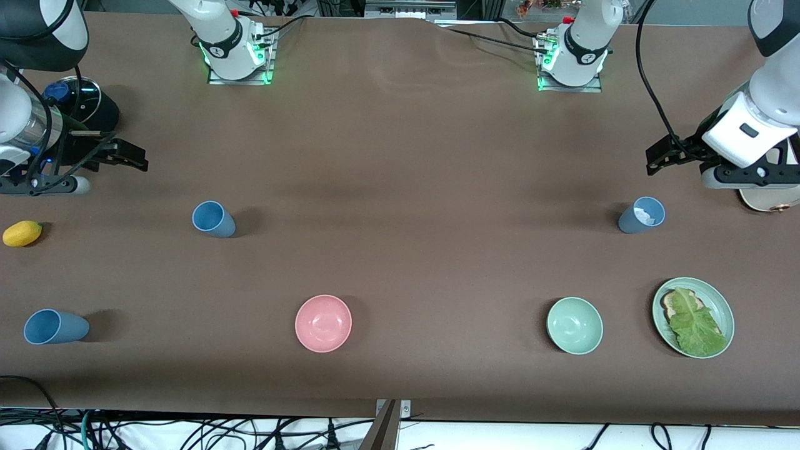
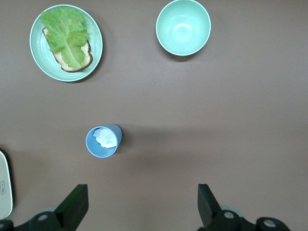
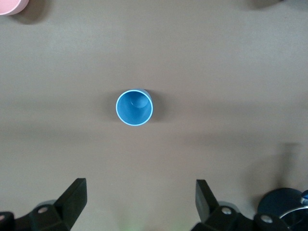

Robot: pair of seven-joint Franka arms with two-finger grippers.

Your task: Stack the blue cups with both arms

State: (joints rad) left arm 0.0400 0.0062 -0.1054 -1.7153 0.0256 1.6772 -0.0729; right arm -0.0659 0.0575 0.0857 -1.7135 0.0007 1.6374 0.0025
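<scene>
So far no cup had been picked up: the right gripper [image 1: 128, 156] hung with its fingers wide apart near the table edge at the right arm's end, and the left gripper [image 1: 662, 156] hung just as wide near the edge at the left arm's end.

Three blue cups stood apart: a clean cup [image 1: 213, 219] toward the right arm's end, a greyer cup [image 1: 642, 215] with a white scrap [image 2: 105, 137] toward the left arm's end, and a corner cup [image 1: 55, 327] near the front camera. I think each gripper should have come straight down with one finger on each side of its cup, then squeezed gently so the cup did not tip.

Front camera high, facing arms — wrist cameras straight down, well above table [image 1: 400, 156].
</scene>
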